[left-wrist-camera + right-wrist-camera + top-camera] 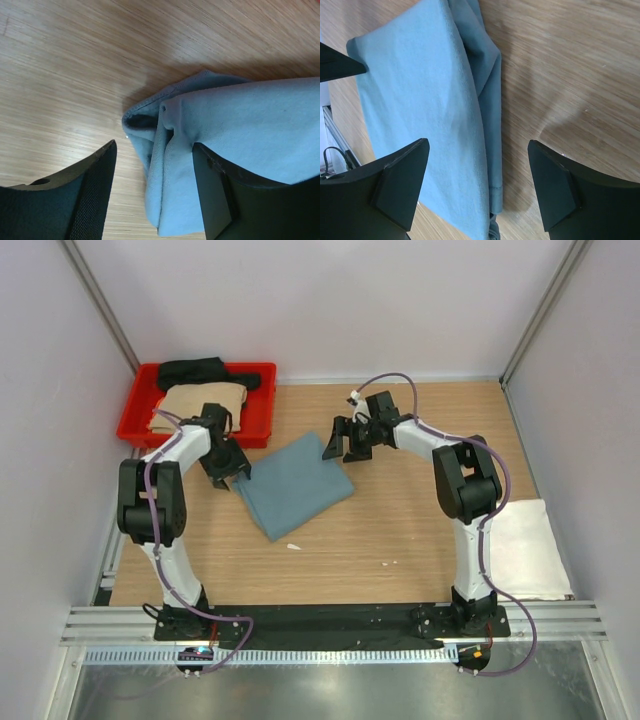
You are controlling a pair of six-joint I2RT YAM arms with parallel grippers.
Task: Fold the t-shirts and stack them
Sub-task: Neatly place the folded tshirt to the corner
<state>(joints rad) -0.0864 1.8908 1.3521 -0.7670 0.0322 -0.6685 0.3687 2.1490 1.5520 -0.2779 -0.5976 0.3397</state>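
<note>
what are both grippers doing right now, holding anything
left gripper: open over a corner of the teal-blue t-shirt, gripping nothing
right gripper: open, holding nothing

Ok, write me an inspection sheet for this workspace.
Surface: wooden table, level.
Job's things: teal shirt folded mid-table; white shirt folded at the right edge; tan shirt and black shirt in the red tray, far left.
Clutter: two small white scraps near the teal shirt.
End effectors: left end effector open, jaws astride the teal shirt's left corner; right end effector open over its far corner.
Cables: purple cables along both arms, clear of the cloth.
Surroundings: pale walls; metal rail at the near edge.
</note>
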